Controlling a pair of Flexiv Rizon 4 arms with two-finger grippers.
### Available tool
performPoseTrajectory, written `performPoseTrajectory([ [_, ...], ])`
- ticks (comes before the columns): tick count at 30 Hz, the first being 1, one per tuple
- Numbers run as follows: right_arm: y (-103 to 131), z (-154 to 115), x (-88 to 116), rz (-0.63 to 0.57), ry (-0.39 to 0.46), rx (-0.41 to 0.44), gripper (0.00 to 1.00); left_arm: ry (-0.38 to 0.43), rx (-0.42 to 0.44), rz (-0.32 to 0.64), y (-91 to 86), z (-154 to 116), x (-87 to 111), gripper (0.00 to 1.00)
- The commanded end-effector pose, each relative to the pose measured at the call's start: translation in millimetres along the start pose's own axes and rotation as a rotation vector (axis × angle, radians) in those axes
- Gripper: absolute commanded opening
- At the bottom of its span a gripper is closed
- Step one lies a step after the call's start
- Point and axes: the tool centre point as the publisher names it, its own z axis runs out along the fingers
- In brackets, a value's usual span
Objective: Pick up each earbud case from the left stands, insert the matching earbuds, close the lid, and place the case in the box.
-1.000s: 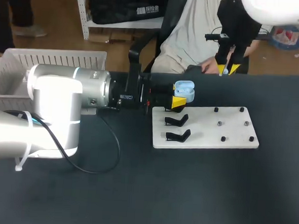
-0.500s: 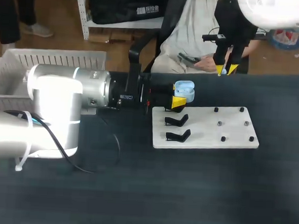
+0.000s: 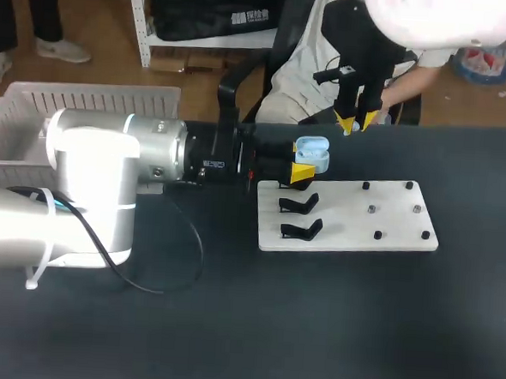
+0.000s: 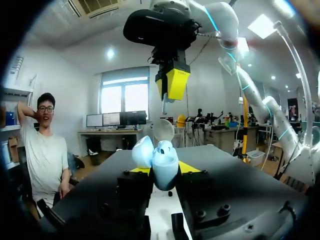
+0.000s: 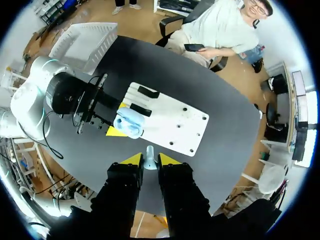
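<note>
Right arm (image 3: 435, 16) has swung left since a second ago. Its jaws now hang over the counter's (image 3: 313, 331) far edge, beyond the case (image 3: 312, 153) and nearer to it than before. Left arm (image 3: 109, 159), case and board (image 3: 389, 219) unchanged.

Left jaws: clenched on the case's lower half from both sides, yellow tips flat against it. Lid stands open. The case is held clear of the board, at its far left corner, just beyond two empty black stands (image 3: 299, 216).

Right jaws: pinching a small white earbud (image 5: 149, 153) between the yellow tips, its end poking out ahead of them. The left wrist view shows it as a thin sliver under those tips, above the open case (image 4: 157, 160). Which end of the earbud is gripped is hard to make out.

Box (image 3: 34, 112): white, slatted, at the counter's far left, well apart from the case.

Handling, as a judgement:
- Case is probably light, hard, glossy and rounded, so it may slide under a weak pinch.
- Best hold is on the broad sides of the lower shell, as now. That leaves the lid and hinge free.
- The hinge is the weak point. Close the lid by pressing its top, not by levering its edge.
- Earbud is tiny and slick, and likely to twist or pop out of a pinch.
- It should drop into its socket with light seating force.
</note>
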Motion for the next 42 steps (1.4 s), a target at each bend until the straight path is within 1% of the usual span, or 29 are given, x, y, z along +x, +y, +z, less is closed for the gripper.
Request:
performPoseTrajectory([
  [1, 17, 3, -2, -0.057, 0.013, 0.038, 0.0, 0.0, -0.002, 0.0, 0.0, 0, 0.1, 0.0],
  [6, 31, 10, -4, -0.098, 0.015, 0.056, 0.0, 0.0, -0.002, 0.0, 0.0, 0, 0.1, 0.0],
  [9, 36, 10, -5, -0.107, 0.019, 0.032, 0.0, 0.0, -0.002, 0.0, 0.0, 0, 0.1, 0.0],
  [22, 36, 10, -5, -0.107, 0.019, 0.032, 0.0, 0.0, -0.002, 0.0, 0.0, 0, 0.1, 0.0],
  [25, 41, 10, -8, -0.123, 0.01, 0.034, 0.0, 0.0, -0.002, 0.0, 0.0, 0, 0.1, 0.0],
  [33, 48, 14, -15, -0.163, 0.025, 0.061, 0.0, 0.0, -0.002, 0.0, 0.0, 0, 0.1, 0.0],
  [42, 51, 21, -21, -0.194, 0.051, 0.069, 0.0, 0.0, -0.002, 0.0, 0.0, 0, 0.1, 0.0],
])
